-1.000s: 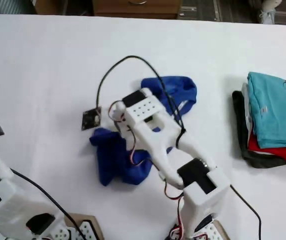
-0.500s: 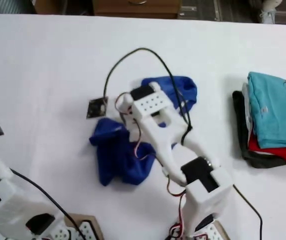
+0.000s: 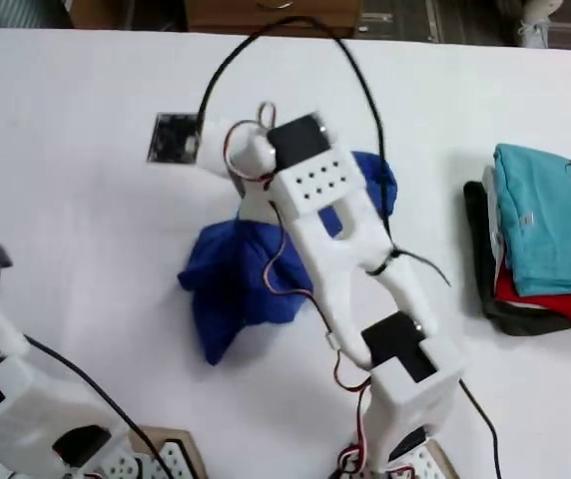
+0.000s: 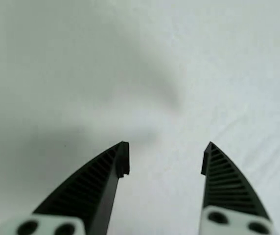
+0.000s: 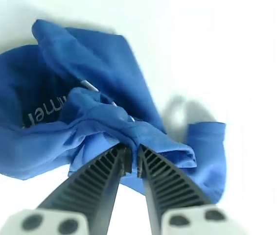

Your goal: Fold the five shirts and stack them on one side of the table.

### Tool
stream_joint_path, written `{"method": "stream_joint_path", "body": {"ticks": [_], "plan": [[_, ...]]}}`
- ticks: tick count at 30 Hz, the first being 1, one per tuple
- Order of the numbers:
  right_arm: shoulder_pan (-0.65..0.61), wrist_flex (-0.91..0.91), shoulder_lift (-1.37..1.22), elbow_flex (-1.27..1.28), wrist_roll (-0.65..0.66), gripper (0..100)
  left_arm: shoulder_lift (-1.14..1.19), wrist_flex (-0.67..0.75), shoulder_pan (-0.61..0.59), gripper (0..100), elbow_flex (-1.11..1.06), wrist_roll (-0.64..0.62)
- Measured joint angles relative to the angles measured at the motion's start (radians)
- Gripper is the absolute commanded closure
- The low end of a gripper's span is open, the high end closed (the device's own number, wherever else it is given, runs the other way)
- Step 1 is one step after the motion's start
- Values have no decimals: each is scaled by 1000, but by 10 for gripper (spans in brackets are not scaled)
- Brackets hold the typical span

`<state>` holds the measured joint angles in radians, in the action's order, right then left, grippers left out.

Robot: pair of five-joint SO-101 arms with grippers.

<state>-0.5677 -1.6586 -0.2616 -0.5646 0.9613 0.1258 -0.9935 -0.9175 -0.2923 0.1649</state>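
The white table (image 3: 76, 100) is spread across the whole high view, and its far edge is met by wooden furniture (image 3: 271, 15). Broad bare surface is left open on the far side and out to the left of the middle. The right arm (image 3: 350, 249) is stretched from the near edge up over the table's centre. Under it the blue shirt (image 3: 231, 279) is bunched in a crumpled heap near the middle, with loose corners trailing toward the near left. At the right edge of the view a stack of folded shirts (image 3: 545, 220) is laid, teal on top, with red and dark ones beneath. It is set well apart from the blue shirt, and a strip of bare table is left between them. The left arm (image 3: 11, 409) is tucked into the near left corner. A ridge of blue fabric is pinched in the right gripper (image 5: 130, 159), whose fingers are drawn almost together on the cloth. The left gripper (image 4: 164, 159) is held spread wide over bare table.
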Motion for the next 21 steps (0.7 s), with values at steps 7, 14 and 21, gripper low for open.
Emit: {"method": "stream_joint_path", "body": {"ticks": [7,14,21], "plan": [[238,-25,0,-344,35,980,0,-167,245,738,54,160],[440,-25,2,-489,71,979,0,-462,552,738,210,325],[480,-25,2,-491,71,979,-2,-755,824,738,532,342]]}}
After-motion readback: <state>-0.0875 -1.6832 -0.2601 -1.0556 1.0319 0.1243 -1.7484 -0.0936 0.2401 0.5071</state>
